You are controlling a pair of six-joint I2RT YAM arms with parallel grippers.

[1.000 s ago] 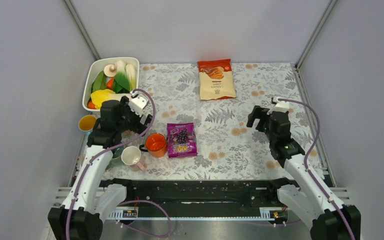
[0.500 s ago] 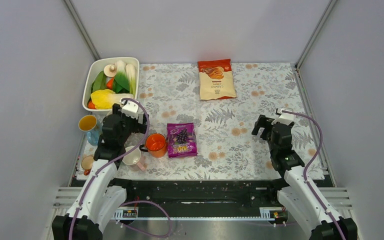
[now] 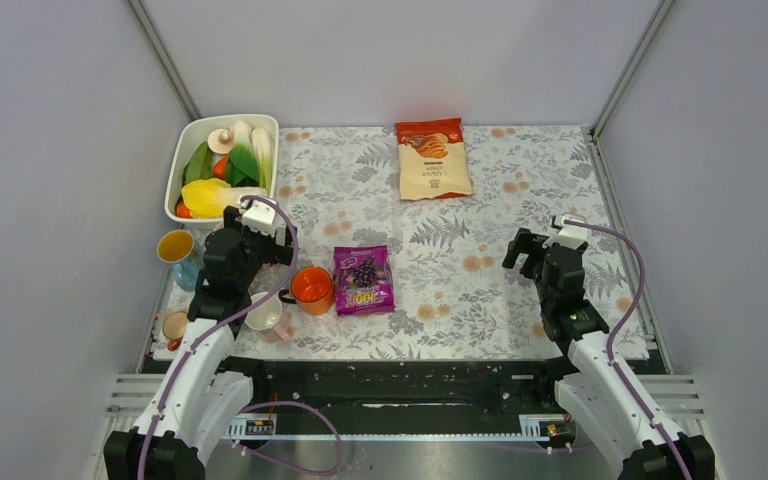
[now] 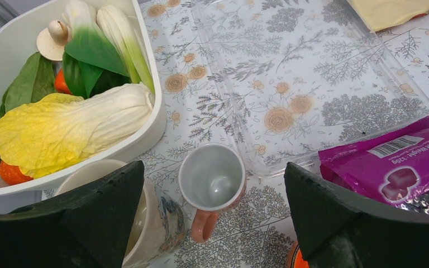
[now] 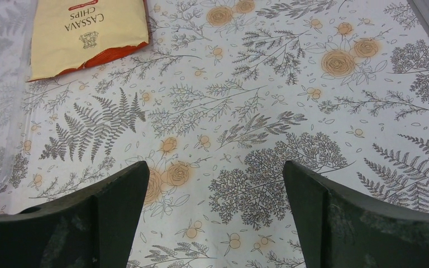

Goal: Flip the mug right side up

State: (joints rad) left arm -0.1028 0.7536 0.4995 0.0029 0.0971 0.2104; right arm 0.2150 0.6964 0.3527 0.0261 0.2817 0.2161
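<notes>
A mug [image 4: 212,177] with a white inside and a pink handle stands upright, mouth up, on the floral cloth. In the left wrist view it sits below and between my fingers, not touched. In the top view [image 3: 265,313] my left arm partly covers it. My left gripper [image 4: 213,164] is open and empty above it, and in the top view it [image 3: 245,250] is at the left of the table. My right gripper [image 5: 215,164] is open and empty over bare cloth, at the right of the table in the top view [image 3: 535,250].
A floral mug [image 4: 151,218] stands next to the pink-handled one. An orange mug [image 3: 312,288] and a purple snack bag [image 3: 363,280] lie to its right. A white bin of vegetables [image 3: 185,150], a yellow mug [image 3: 173,246], a small mug [image 3: 173,325], a clear tray [image 4: 313,67] and a chips bag [image 3: 432,158] are around.
Since a second ago both arms have shifted only a little, with the left gripper still above the mugs. Nothing has moved in the last half second.
</notes>
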